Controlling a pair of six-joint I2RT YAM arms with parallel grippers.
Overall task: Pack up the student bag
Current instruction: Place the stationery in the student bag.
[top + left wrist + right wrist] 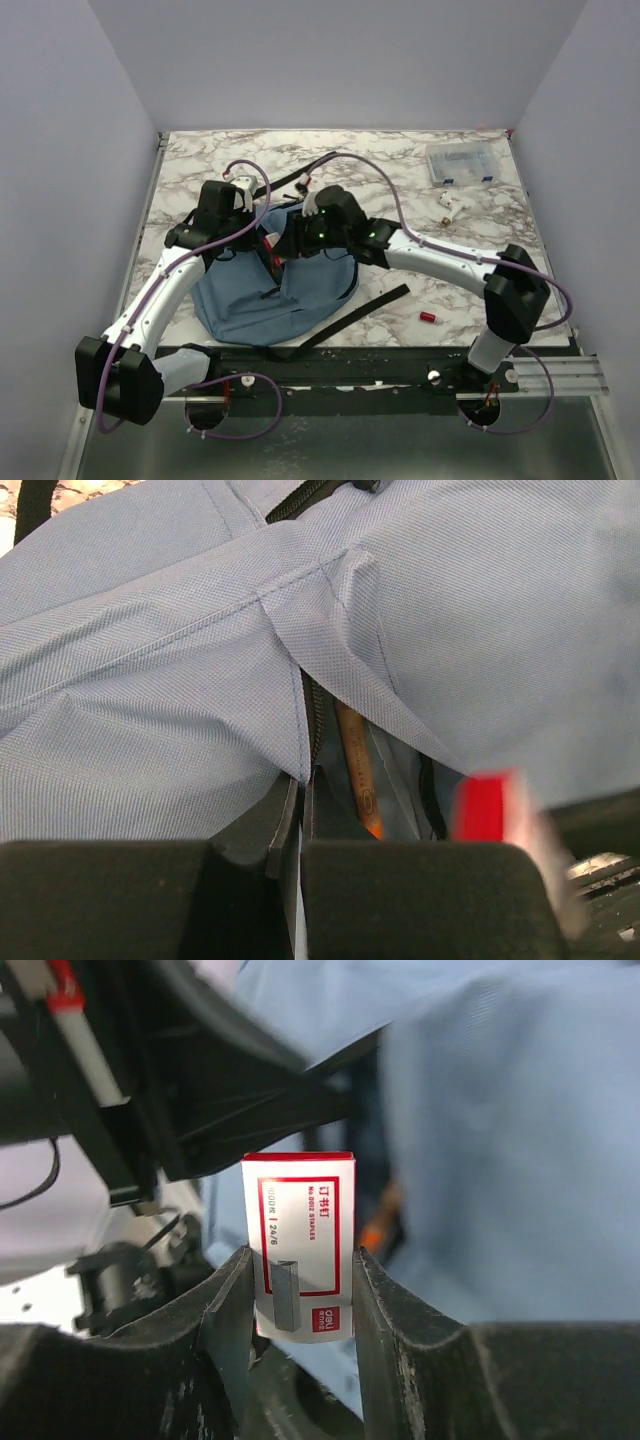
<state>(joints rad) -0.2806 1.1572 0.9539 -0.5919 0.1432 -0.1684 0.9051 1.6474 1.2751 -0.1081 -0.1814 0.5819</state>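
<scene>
My left hand (300, 880) is pressed fully closed on a fold of the student bag (250, 300), right at the edge of its zipper opening, holding the mouth apart. The bag lies flat in the near-middle of the tabletop (530, 215), between the two arms. My right hand (300, 1305) is part-way closed on a small box of staples (298, 1240), upright, with a finger on each side and only its lower part in the grip, poised at the mouth.

My worry is the gap. It looks narrow, and a flap of cloth hangs across it. If I push in at this angle, the box could catch on the flap or the zipper and tip out of such a low hold. If the cloth slips from my left hand, I expect the mouth would fall shut on the box. The two hands are also close together, so a careless move could knock one against the other.

Inside the bag I can see a pencil (355, 765) lying lengthwise in the opening; deeper in it is too dark to tell. A small red piece (429, 317) lies loose near the front edge. Farther back on the right, a clear plastic box (462, 163) sits lid-down; its contents are too small to make out.
</scene>
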